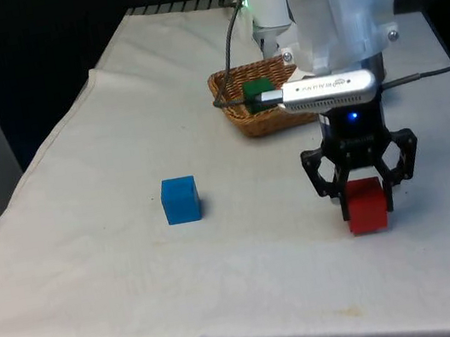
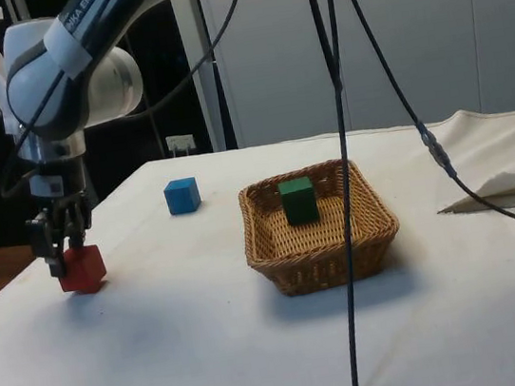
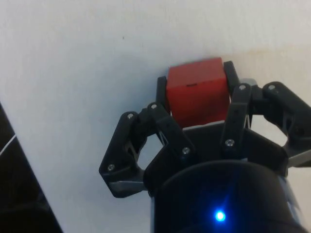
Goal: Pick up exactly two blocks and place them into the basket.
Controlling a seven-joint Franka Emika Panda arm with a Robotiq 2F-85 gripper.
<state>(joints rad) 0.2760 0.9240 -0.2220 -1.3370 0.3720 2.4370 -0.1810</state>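
Note:
A red block (image 1: 366,209) sits low at the cloth near the table's front edge, on the front view's right. My gripper (image 1: 363,195) comes straight down over it, shut on the red block (image 3: 197,90) with a finger against each side. From the side, the red block (image 2: 82,268) looks slightly tilted under the gripper (image 2: 67,256); I cannot tell whether it touches the cloth. A blue block (image 1: 180,200) stands alone on the cloth to the front view's left. The wicker basket (image 1: 242,119) lies farther back and holds a green block (image 1: 259,90).
Black cables (image 2: 342,191) hang in front of the basket (image 2: 326,270) in the side view. A cable also runs over the basket's rim in the front view. The cloth bunches into folds (image 2: 505,179) beyond the basket.

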